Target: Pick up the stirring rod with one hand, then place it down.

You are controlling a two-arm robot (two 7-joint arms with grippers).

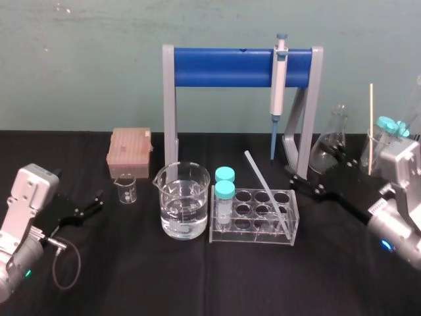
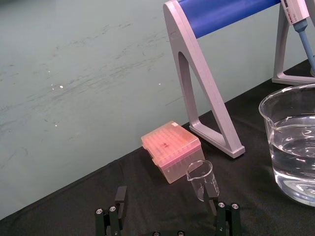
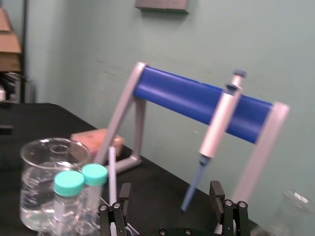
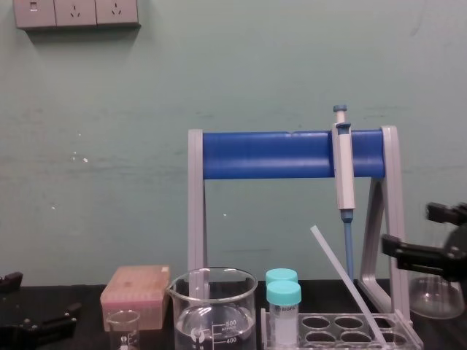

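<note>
The stirring rod (image 1: pixel 266 191) is not picked up yet. It stands slanted in the clear rack (image 1: pixel 250 237). Its low end sits in a hole at the end of the rack nearest the right gripper (image 1: pixel 299 179), and its top leans away from that gripper.

The right gripper is wide open and holds nothing. It hovers beside the rack, a bit higher than the rack's top, with its tips pointing at the rod. The rod is near, just ahead of the tips, but it does not touch them and is not between the fingers. In the right wrist view the rod (image 3: pixel 111 167) sits out past one finger, not in the middle of the gap.

I think this is the reaching step. Next, the gripper needs to slide forward and a little sideways so the rod is in the middle of the gap. Then it should close softly, because the rod is thin glass and may slip. It should lift along the slant so the rack does not tip.

The two capped tubes (image 1: pixel 225 191) and the big beaker (image 1: pixel 184 210) of water are farther off, beyond the rod.

The left gripper (image 1: pixel 97 201) is open too. It waits far away over the worktop (image 1: pixel 197 283), with a small beaker (image 2: pixel 201 179) just ahead of it
</note>
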